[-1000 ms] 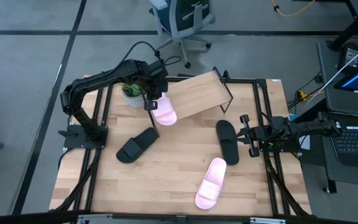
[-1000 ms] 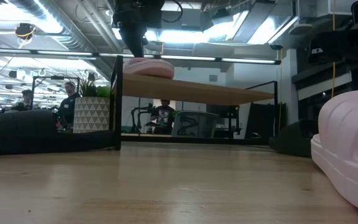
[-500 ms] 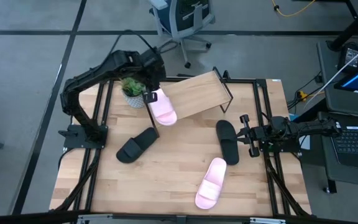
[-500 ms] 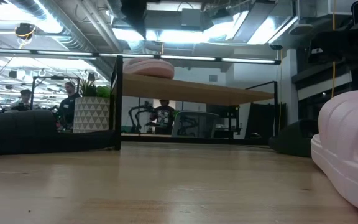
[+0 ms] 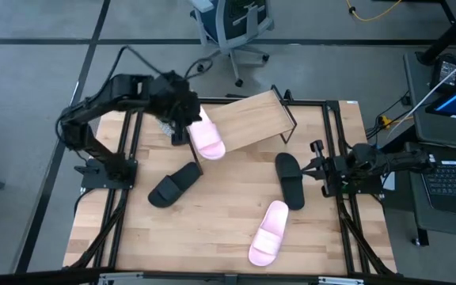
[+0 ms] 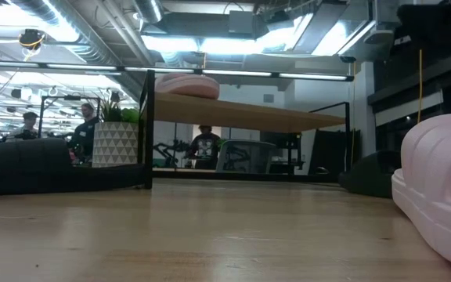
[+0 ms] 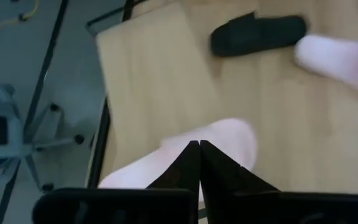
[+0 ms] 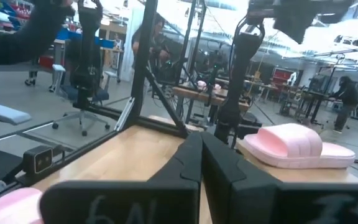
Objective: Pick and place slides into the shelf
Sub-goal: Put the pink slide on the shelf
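Nearest at six o'clock lies a pink slide [image 5: 268, 232], black slides [image 5: 174, 184] at nine and beside the empty, closed right gripper [image 5: 321, 169] at three, then the closed left gripper [image 5: 182, 131] over the pink slide on the shelf [image 5: 248, 119] at twelve.

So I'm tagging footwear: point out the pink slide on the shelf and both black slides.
pink slide on the shelf [image 5: 208, 140], high view, strap
left black slide [image 5: 173, 184], high view, strap
right black slide [image 5: 290, 179], high view, middle
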Motion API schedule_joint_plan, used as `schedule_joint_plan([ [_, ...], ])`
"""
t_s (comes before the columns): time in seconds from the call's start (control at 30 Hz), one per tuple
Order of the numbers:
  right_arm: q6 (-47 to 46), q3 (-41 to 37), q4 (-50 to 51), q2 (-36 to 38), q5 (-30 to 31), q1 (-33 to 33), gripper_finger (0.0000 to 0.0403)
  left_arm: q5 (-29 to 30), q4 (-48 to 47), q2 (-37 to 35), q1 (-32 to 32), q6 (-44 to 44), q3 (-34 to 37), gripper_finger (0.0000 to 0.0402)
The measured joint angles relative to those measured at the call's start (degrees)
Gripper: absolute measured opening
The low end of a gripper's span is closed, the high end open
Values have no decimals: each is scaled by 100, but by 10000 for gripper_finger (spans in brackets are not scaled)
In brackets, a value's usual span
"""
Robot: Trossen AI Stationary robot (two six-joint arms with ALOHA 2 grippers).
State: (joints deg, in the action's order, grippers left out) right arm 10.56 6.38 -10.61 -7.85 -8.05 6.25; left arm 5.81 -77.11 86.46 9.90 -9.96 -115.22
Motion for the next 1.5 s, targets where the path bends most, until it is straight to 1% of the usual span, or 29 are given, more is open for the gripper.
schedule_joint_plan([
  [0.07, -2, 132, 56, -168, 2, 38, 10, 107, 100, -35, -331, 120, 0, 4],
  [0.2, -1, 456, 206, -658, 2, 213, 10, 827, 240, -36, -1013, 446, 76, 1],
  [0.27, -2, 629, 232, -944, 2, 332, 9, 1050, 514, -48, -1317, 527, 328, 1],
  [0.33, 11, 827, 244, -1246, 2, 454, 6, 1121, 779, -76, -1615, 534, 628, 1],
  [0.4, 25, 1029, 273, -1517, 2, 577, 4, 1270, 1235, -146, -1866, 538, 943, 1],
  [0.53, -5, 1328, 308, -1983, 10, 858, 5, 1289, 2168, -510, -2190, 556, 1880, 1],
  [0.6, -99, 1452, 344, -2215, 66, 1050, 6, 1291, 2548, -739, -2304, 712, 2473, 1],
  [0.67, -255, 1593, 397, -2401, 177, 1260, 4, 1304, 3118, -1039, -2430, 887, 3074, 1],
  [0.77, -485, 1929, 941, -2700, 382, 1603, 3, 1336, 4051, -1511, -2647, 952, 4016, 2],
  [0.9, -1036, 2459, 1831, -3143, 1110, 2008, 4, 1376, 5242, -2066, -2941, 946, 5212, 1],
  [1.0, -1312, 2814, 2250, -3523, 1189, 2244, 4, 1620, 6135, -2382, -3172, 989, 5978, 1],
  [1.07, -1539, 3015, 2482, -3739, 1187, 2378, 4, 1632, 6655, -2468, -3315, 987, 6444, 1],
  [1.23, -2240, 3330, 2744, -4301, 1194, 2635, 4, 1676, 7867, -2497, -3572, 989, 7307, 1],
  [1.3, -2464, 3398, 2709, -4527, 1213, 2698, 4, 1767, 8158, -2468, -3625, 985, 7544, 1],
  [1.43, -3386, 3521, 2742, -5098, 1297, 2723, 4, 1904, 8541, -2468, -3691, 993, 7827, 2],
  [1.5, -3616, 3648, 2764, -5420, 1305, 2722, 6, 1910, 8683, -2470, -3697, 999, 7966, 1],
])
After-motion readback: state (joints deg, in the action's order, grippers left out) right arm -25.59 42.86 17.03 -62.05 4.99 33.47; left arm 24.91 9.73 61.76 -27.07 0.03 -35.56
